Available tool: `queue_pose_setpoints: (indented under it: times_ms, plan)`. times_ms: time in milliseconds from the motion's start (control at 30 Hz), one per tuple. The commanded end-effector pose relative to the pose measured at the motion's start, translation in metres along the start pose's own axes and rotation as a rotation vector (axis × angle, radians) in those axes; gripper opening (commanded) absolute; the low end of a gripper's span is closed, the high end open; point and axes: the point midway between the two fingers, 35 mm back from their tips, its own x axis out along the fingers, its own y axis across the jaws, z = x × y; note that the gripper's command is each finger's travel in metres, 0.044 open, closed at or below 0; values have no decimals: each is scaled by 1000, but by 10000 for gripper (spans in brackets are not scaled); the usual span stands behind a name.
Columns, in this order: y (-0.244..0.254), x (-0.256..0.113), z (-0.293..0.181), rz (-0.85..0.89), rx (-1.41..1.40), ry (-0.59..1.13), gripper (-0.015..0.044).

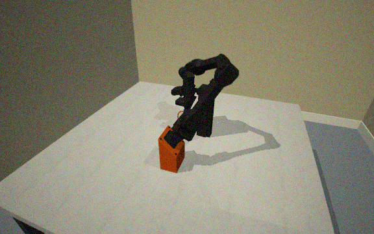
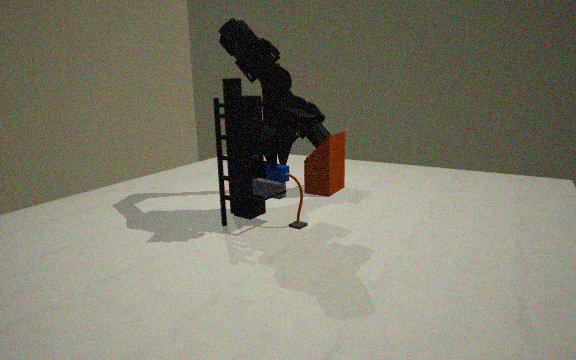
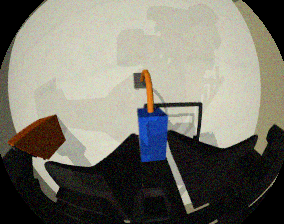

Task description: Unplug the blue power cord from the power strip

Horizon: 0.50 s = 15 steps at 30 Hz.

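The blue plug (image 2: 279, 174) (image 3: 153, 142) sits at the top of the grey power strip (image 2: 269, 188); a little blue shows in the top view. Whether it is seated cannot be made out. Its orange cord (image 2: 301, 197) (image 3: 148, 90) curves down to a small dark plate on the table. My gripper (image 2: 278, 166) (image 3: 151, 136) points down over the plug, its fingertips a little apart, one on each side of the plug's upper part. The fingers look partly open, very close to the plug's sides. The sockets are hidden.
A tall black post (image 2: 248, 200) and a black ladder-like frame (image 2: 224, 212) (image 3: 200, 120) stand beside the strip. The orange block (image 1: 171, 159) (image 2: 323, 172) (image 3: 40, 137) stands at the arm's foot. The small dark plate (image 2: 298, 225) (image 3: 139, 81) lies on the table.
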Motion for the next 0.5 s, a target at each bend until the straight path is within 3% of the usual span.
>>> queue_pose_setpoints:
  times_ms: [0,300,467]
  plan:
    - [0,0,0,0,0,0,81]
    - [0,0,0,0,0,0,2]
    - [-1,-1,4,-1,0,-1,0]
